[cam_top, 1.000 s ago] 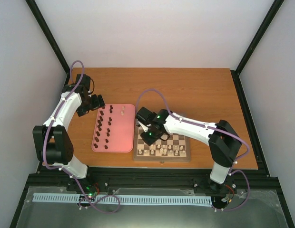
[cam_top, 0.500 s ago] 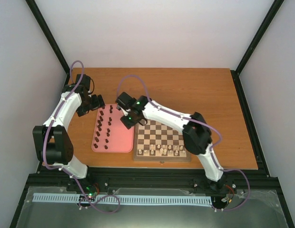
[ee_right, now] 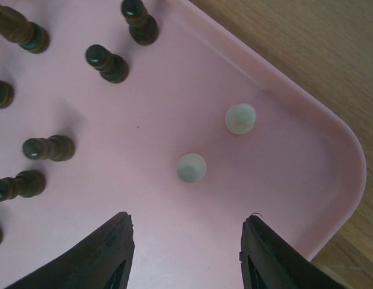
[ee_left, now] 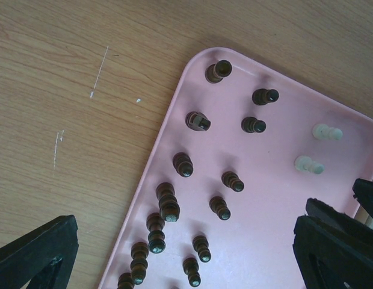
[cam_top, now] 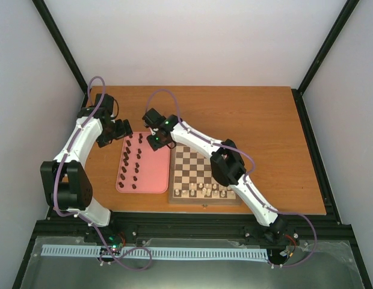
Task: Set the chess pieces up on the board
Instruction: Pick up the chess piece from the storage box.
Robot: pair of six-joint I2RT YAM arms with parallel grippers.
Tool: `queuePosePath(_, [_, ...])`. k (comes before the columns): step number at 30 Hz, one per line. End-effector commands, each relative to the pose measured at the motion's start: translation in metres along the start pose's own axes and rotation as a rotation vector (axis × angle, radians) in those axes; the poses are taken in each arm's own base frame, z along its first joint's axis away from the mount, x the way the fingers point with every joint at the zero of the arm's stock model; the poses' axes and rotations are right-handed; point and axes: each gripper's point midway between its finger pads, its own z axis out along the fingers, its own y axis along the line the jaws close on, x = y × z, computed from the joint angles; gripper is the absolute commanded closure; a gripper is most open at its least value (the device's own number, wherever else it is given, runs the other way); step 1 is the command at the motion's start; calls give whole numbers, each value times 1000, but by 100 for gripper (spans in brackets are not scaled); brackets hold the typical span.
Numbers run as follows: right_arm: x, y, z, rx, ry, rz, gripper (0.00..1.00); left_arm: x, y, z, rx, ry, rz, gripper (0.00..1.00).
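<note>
The chessboard lies right of the pink tray, with several cream pieces on its near rows. Several dark brown pieces stand on the tray. My right gripper is open and empty above the tray's far right corner. In the right wrist view two cream pieces stand just ahead of its jaws. My left gripper hovers open and empty at the tray's far left edge. In the left wrist view dark pieces stand below it, and the two cream pieces stand farther right.
The wooden table extends behind and right of the board. The tray's raised rim curves close behind the cream pieces. The right arm's forearm crosses the board's far edge. Black frame posts stand at the table's back corners.
My right arm has swung left from over the board to the tray's far right corner, its jaws open. My left arm has not moved.
</note>
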Motion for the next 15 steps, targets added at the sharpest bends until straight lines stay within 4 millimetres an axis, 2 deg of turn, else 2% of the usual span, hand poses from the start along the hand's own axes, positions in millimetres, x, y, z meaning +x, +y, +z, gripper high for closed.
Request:
queuePosePath(1, [-13,-1,3,-36,-39,7,51,-4,-6,-11,29,-28,9,0])
queuePosePath(15, [-13,6,23,-95,-36,-6,56,-4,-6,-5,27,-18,7,0])
